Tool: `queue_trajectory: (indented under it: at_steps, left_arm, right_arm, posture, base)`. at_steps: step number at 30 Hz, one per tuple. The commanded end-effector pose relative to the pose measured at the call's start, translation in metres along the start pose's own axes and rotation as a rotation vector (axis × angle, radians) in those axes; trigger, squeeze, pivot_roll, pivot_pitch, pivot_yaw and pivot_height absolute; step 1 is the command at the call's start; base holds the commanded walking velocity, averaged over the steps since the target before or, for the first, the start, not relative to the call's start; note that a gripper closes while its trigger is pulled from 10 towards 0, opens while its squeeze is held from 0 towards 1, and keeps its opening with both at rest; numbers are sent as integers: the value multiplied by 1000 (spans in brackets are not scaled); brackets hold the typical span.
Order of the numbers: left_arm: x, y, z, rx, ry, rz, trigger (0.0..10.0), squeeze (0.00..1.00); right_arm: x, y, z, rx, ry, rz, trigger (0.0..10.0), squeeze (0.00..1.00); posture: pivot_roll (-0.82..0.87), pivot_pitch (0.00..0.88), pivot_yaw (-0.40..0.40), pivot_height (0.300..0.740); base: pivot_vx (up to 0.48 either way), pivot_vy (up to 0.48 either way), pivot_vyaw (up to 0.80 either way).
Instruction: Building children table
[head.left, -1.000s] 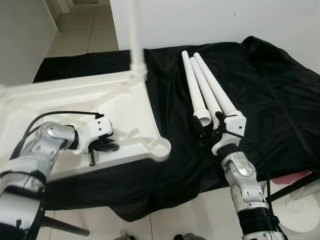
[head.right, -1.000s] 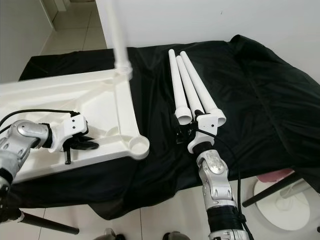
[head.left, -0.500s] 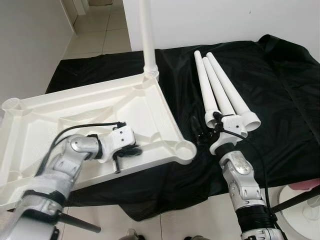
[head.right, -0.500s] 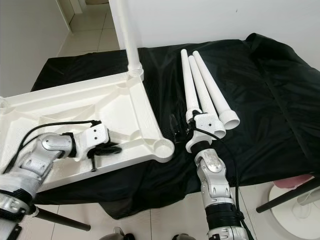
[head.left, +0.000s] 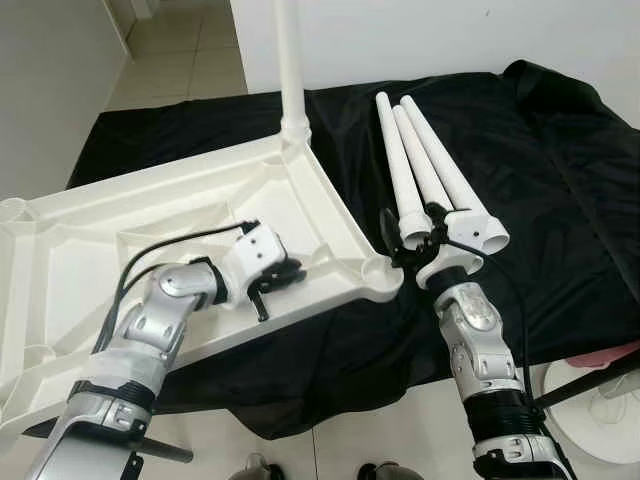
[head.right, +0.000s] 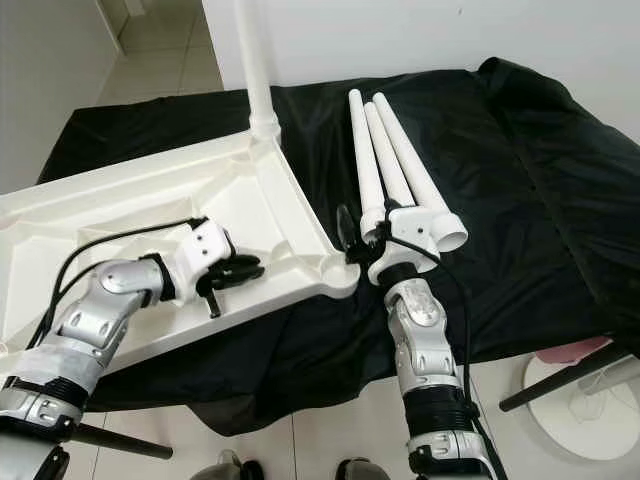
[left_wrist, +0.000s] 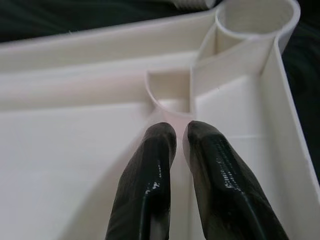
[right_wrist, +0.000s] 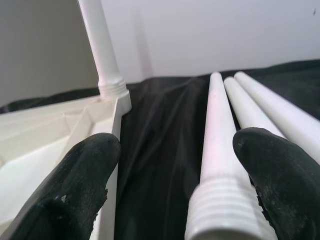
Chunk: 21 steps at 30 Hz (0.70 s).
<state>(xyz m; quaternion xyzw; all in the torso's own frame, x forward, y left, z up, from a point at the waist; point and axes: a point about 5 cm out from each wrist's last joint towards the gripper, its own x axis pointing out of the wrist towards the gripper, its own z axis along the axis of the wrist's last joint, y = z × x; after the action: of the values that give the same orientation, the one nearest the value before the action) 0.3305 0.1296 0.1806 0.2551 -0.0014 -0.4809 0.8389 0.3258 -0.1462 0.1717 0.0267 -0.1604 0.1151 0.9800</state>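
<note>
The white tabletop (head.left: 150, 230) was laid upside down on a black cloth (head.left: 560, 180), presumably so that its corner sockets faced up to take the legs. One leg (head.left: 291, 70) was already stood upright in the far corner, at about 12 o'clock in the head view. Three loose legs (head.left: 425, 170) were laid side by side on the cloth at roughly 1 o'clock, touching one another, their threaded ends turned toward the robot, which put them within easy reach.

The left gripper (head.left: 275, 285) was set inside the tray-like underside, against a rib just short of the near corner socket (head.left: 382, 275) at about 3 o'clock from it. In the left wrist view its fingertips (left_wrist: 160, 137) were seen drawn almost together, nothing being held between them; the gripper was judged to be pushing the tabletop toward the loose legs, although actual contact could not be made out.

The right gripper (right_wrist: 177, 185) was positioned at the near end of the loose legs, just beyond the tabletop's near corner. Its fingers (right_wrist: 85, 165) were spread wide, one on each side of the nearest leg's threaded end (right_wrist: 227, 210), and were not yet closed on it. A grasp of that leg was judged to be the step in hand, three sockets being left to fill.
</note>
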Motion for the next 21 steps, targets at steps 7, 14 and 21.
queue_trajectory:
  at_steps: [7,14,21]
  left_arm:
    - [-6,21,27,-135,-166,157,10000,0]
    - [6,24,39,-382,-310,151,10000,0]
    - [17,22,39,-400,-316,229,10000,0]
  right_arm:
    - [7,-3,4,25,-23,-14,10000,0]
    - [17,-7,5,29,-15,-71,10000,0]
    - [23,-10,8,17,14,-161,10000,0]
  posture:
    - [-17,55,22,740]
    - [-40,71,1,740]
    - [-69,92,3,740]
  base:
    - [0,0,0]
    - [0,0,0]
    - [0,0,0]
